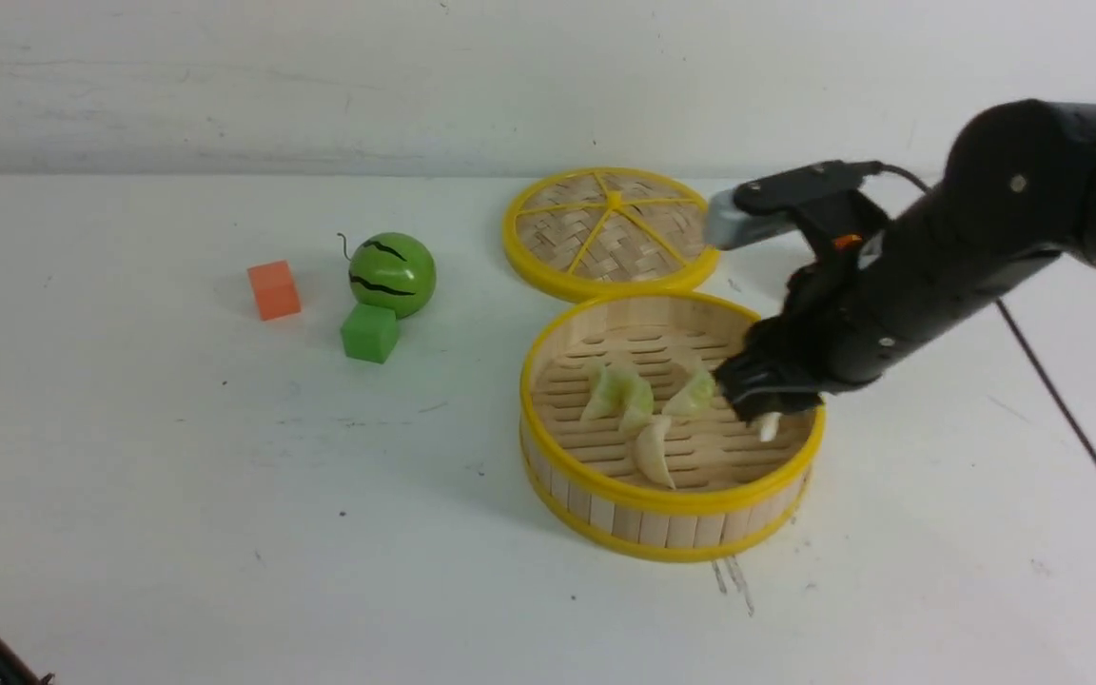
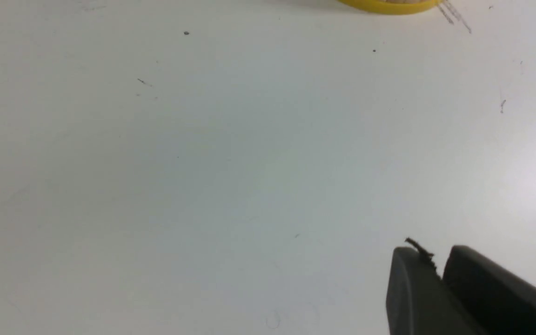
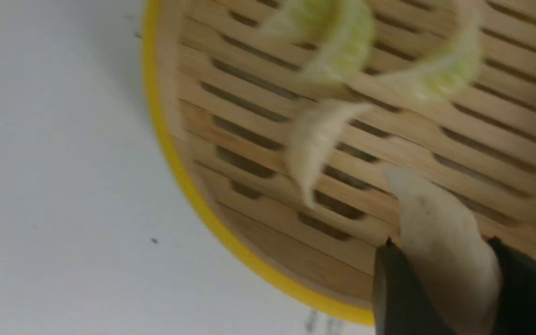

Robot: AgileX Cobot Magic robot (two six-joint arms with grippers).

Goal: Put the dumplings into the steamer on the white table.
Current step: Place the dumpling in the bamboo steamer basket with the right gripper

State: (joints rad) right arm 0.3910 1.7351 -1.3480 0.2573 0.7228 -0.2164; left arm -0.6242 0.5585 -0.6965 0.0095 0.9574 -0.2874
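Note:
The steamer (image 1: 672, 499) stands on the white table (image 1: 177, 495) right of centre. Inside lie three green dumplings (image 1: 616, 392) (image 1: 695, 392) and a cream dumpling (image 1: 653, 452). My right gripper (image 1: 765, 414) hangs inside the steamer's right part, shut on the second cream dumpling (image 1: 770, 427), which sticks out between the fingers in the right wrist view (image 3: 440, 232). That view also shows the steamer floor (image 3: 258, 130), the lying cream dumpling (image 3: 312, 144) and all three green ones (image 3: 342, 42) (image 3: 445, 70). My left gripper (image 2: 438, 265) is part open and empty over bare table; the steamer rim (image 2: 389, 5) shows far off.
The flat woven lid with yellow spokes (image 1: 610, 233) lies just behind the steamer. A green watermelon ball (image 1: 392, 274), a green cube (image 1: 369, 332) and an orange cube (image 1: 273, 289) stand at the left. A black cable (image 1: 1071, 419) trails at the right.

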